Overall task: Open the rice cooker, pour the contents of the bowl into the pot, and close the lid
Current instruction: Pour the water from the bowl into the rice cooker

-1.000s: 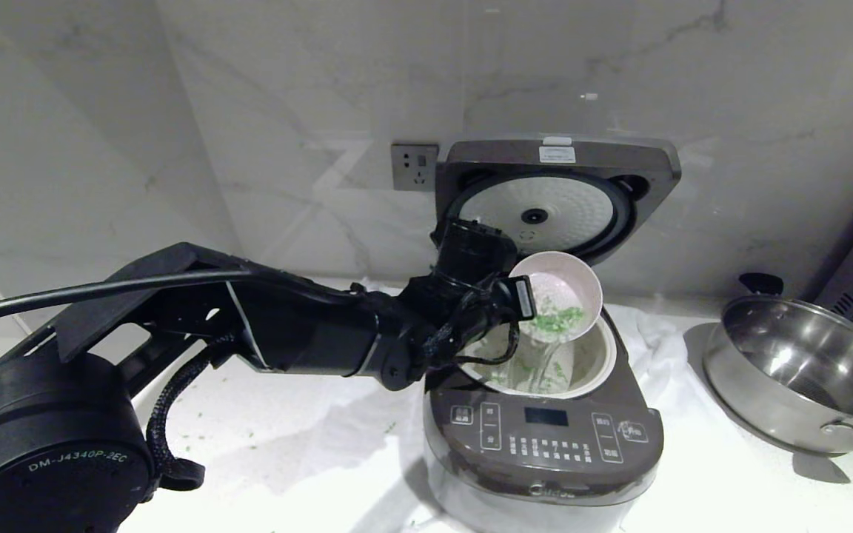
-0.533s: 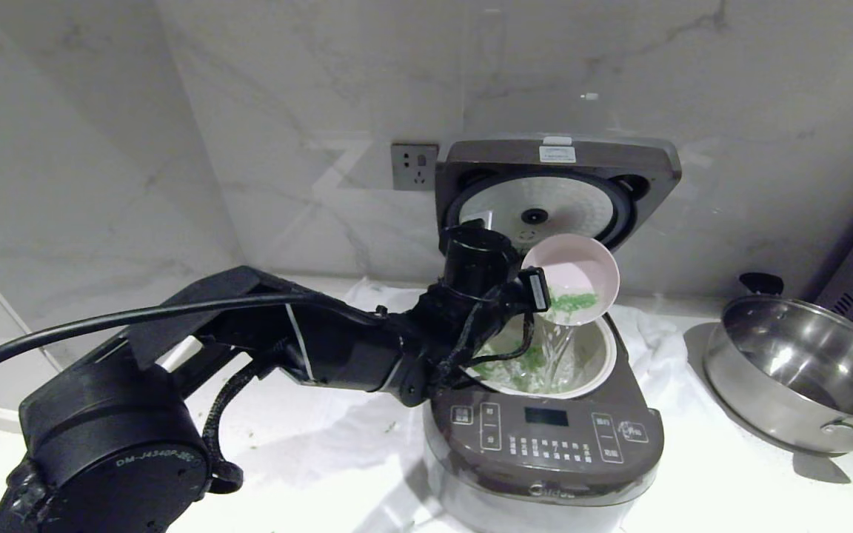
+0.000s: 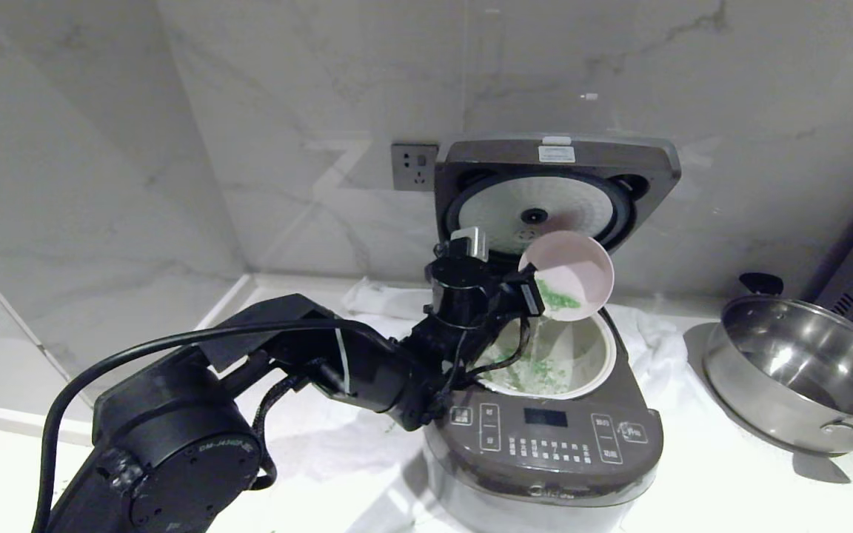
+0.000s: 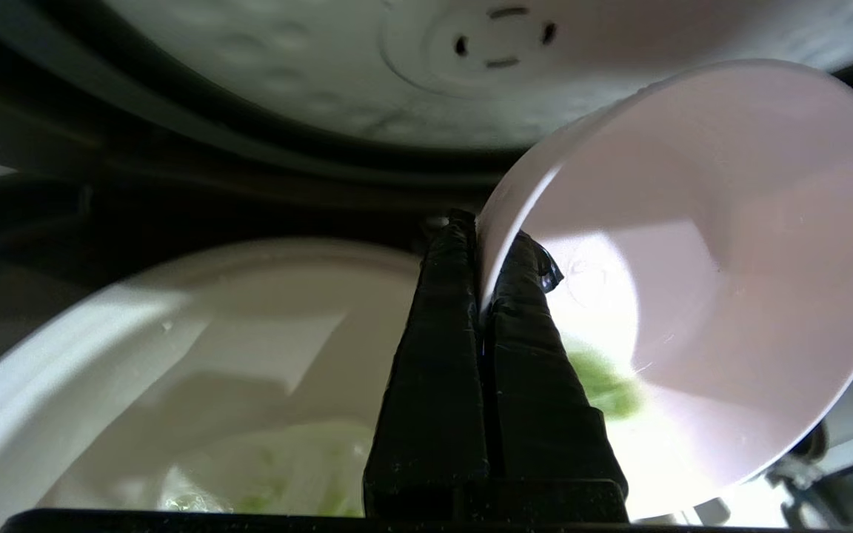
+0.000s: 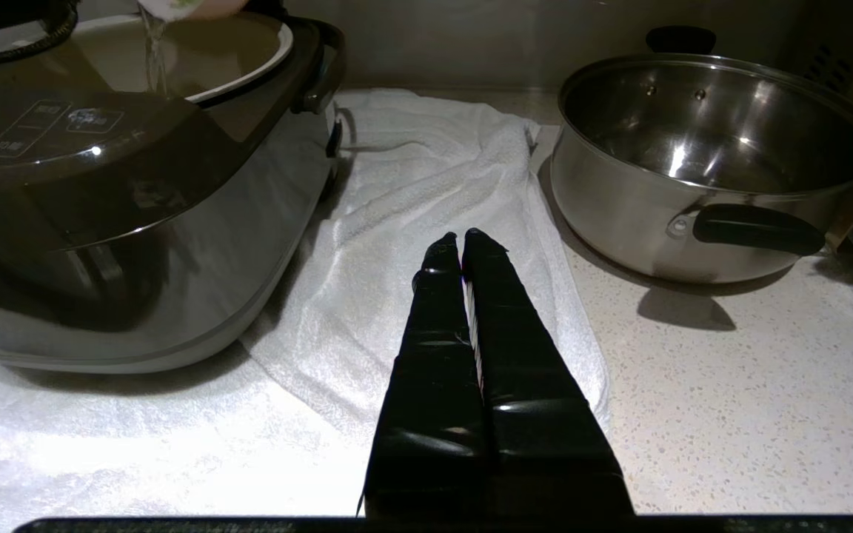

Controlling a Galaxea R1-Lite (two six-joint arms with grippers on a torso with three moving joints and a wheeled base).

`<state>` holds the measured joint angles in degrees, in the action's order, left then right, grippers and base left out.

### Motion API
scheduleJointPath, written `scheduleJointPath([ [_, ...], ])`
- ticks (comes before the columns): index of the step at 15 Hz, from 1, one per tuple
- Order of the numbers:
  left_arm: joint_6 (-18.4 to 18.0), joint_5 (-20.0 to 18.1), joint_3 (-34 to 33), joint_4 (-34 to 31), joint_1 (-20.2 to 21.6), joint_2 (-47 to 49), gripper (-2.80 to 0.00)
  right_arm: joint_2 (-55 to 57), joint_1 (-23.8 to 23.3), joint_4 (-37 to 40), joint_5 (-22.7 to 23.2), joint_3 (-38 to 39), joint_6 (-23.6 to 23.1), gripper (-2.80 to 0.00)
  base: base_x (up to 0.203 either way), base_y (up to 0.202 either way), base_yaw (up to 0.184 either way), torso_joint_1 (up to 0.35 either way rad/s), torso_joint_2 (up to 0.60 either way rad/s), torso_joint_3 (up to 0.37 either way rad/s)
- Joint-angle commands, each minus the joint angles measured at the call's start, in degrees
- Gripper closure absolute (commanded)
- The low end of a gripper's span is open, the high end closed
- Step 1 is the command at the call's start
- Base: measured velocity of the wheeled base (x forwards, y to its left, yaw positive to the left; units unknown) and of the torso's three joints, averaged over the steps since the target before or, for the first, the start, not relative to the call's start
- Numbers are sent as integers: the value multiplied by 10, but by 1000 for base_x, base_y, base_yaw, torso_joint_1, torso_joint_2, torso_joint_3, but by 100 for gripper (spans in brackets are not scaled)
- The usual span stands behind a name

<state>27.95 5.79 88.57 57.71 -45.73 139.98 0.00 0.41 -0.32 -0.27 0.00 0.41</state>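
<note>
The lid (image 3: 556, 196) stands open at the back of the cooker (image 3: 545, 444) — step one looks done. The left gripper (image 3: 529, 292) pinches the rim of the bowl (image 3: 567, 275), tipped steeply over the pot (image 3: 589, 370); green bits (image 3: 545, 366) lie inside, some (image 4: 604, 385) cling to the bowl. Pouring seems nearly finished — setting the bowl aside and closing the lid remain. The right gripper (image 5: 463, 240) rests clenched and empty above the towel (image 5: 426, 185)
</note>
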Motion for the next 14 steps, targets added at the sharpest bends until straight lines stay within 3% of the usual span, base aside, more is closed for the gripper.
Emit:
scheduleJointPath([
  [1,7,-1,-8,56,3,33,0,-1,0,0,0,1,0,0,0,0,0,0,0,0],
  [5,30,-1,8,124,-4,70,0,-1,0,0,0,1,0,0,0,0,0,0,0,0],
  [14,40,0,29,127,-9,93,0,-1,0,0,0,1,0,0,0,0,0,0,0,0],
])
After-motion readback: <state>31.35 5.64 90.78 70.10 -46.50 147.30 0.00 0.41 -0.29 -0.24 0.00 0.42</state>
